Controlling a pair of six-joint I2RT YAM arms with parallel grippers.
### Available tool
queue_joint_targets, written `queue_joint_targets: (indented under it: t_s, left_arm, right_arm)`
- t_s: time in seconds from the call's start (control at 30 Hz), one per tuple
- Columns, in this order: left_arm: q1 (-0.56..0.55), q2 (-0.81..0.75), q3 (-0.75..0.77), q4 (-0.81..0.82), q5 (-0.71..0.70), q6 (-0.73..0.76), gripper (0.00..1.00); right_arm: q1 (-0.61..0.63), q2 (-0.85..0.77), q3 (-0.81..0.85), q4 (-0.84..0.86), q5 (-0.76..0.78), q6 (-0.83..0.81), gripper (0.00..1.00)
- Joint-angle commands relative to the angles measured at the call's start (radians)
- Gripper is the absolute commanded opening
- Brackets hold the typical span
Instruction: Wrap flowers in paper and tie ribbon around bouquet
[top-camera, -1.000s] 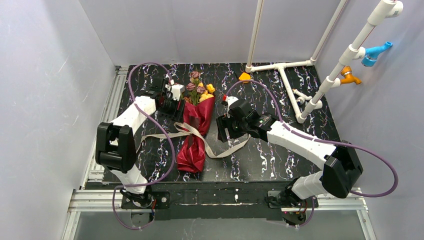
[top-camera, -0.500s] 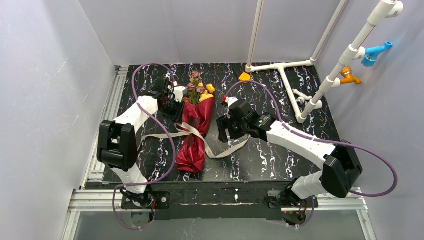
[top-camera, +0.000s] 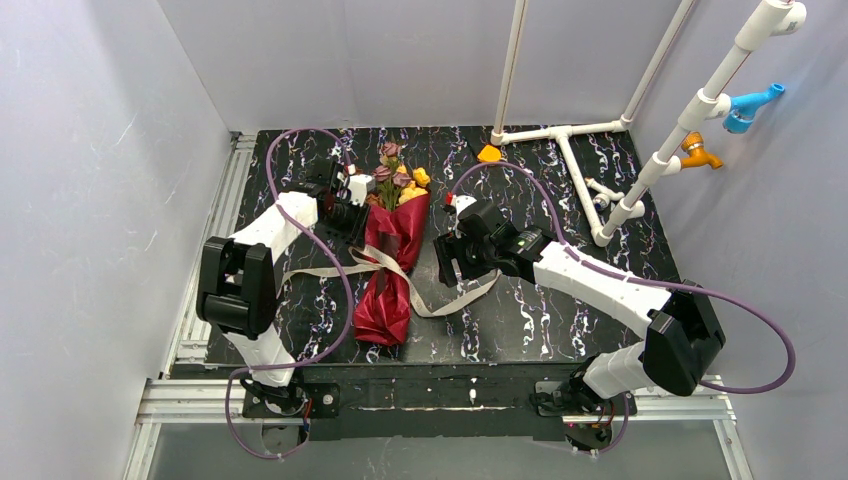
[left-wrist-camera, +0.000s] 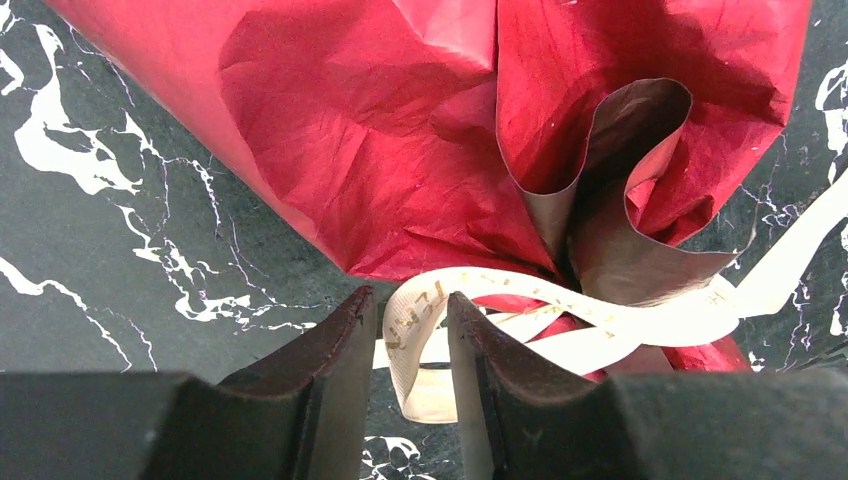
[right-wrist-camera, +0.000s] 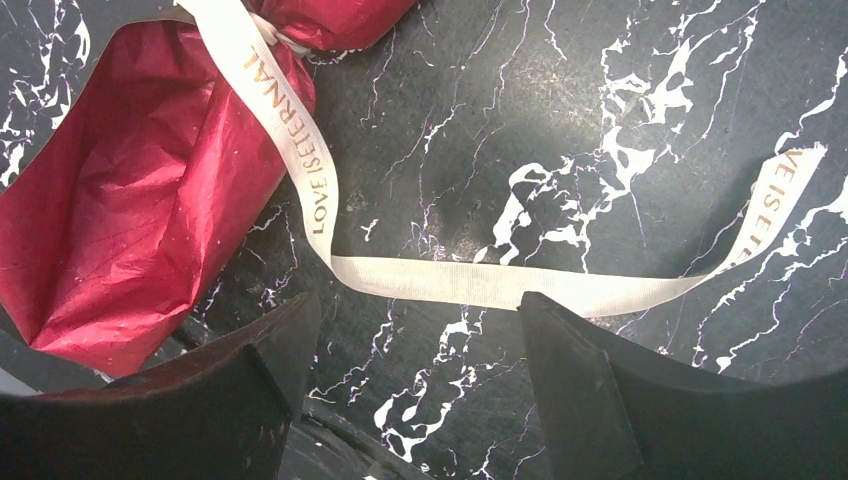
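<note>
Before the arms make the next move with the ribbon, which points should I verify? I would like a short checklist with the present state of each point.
1. Flowers inside the paper: ok, the blooms stick out of the cone.
2. Ribbon around the paper's waist: ok.
3. Knot finished: cannot tell; both tails lie loose on the table.
4. Left gripper on the ribbon: ok, a loop sits pinched between its jaws.
5. Right gripper holding a tail: not ok, it is open above one and holds nothing.
</note>
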Motion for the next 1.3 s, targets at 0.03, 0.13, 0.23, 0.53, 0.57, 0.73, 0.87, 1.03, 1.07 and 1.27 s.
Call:
queue_joint_targets:
  t_s: [0.03,0.13,0.23,0.53,0.57,0.73,0.87,1.03,1.07,1.27]
  left_arm:
    - [0.001,-0.006,-0.005,-0.002,-0.006,0.017,0.28]
    - [0.002,-0.010,-0.007,0.005,0.000,0.006,0.07]
    - [0.005,-0.046,-0.028,0.039,0.010,-0.028,0.00]
    - [0.108,-0.184,-0.159,0.200,0.074,-0.298,0.00]
    - [0.116,-0.199,-0.179,0.215,0.067,-0.322,0.00]
    - [0.165,-0.238,-0.242,0.254,0.043,-0.417,0.00]
    - [0.184,-0.248,-0.268,0.257,0.012,-0.455,0.00]
    - [0.222,-0.259,-0.300,0.245,-0.051,-0.548,0.00]
    - [0.231,-0.258,-0.308,0.246,-0.051,-0.572,0.00]
    - [0.236,-0.307,-0.317,0.172,-0.154,-0.708,0.61]
  right_arm:
    - [-0.003,-0.003,0.036,-0.004,0.017,-0.010,0.82]
    - [-0.003,-0.004,0.037,-0.005,0.017,-0.010,0.82]
    - [-0.003,-0.005,0.040,-0.008,0.019,-0.012,0.82]
    - [-0.004,0.002,0.045,-0.003,0.004,-0.013,0.82]
    - [-0.005,0.003,0.045,-0.002,0.003,-0.013,0.82]
    - [-0.005,0.005,0.039,0.004,-0.004,-0.010,0.82]
    - [-0.004,0.011,0.036,0.012,-0.017,-0.003,0.82]
    - [-0.005,0.013,0.033,0.017,-0.029,0.004,0.82]
    - [-0.005,0.012,0.031,0.018,-0.031,0.005,0.82]
    - [-0.005,-0.011,0.030,-0.001,-0.035,0.013,0.83]
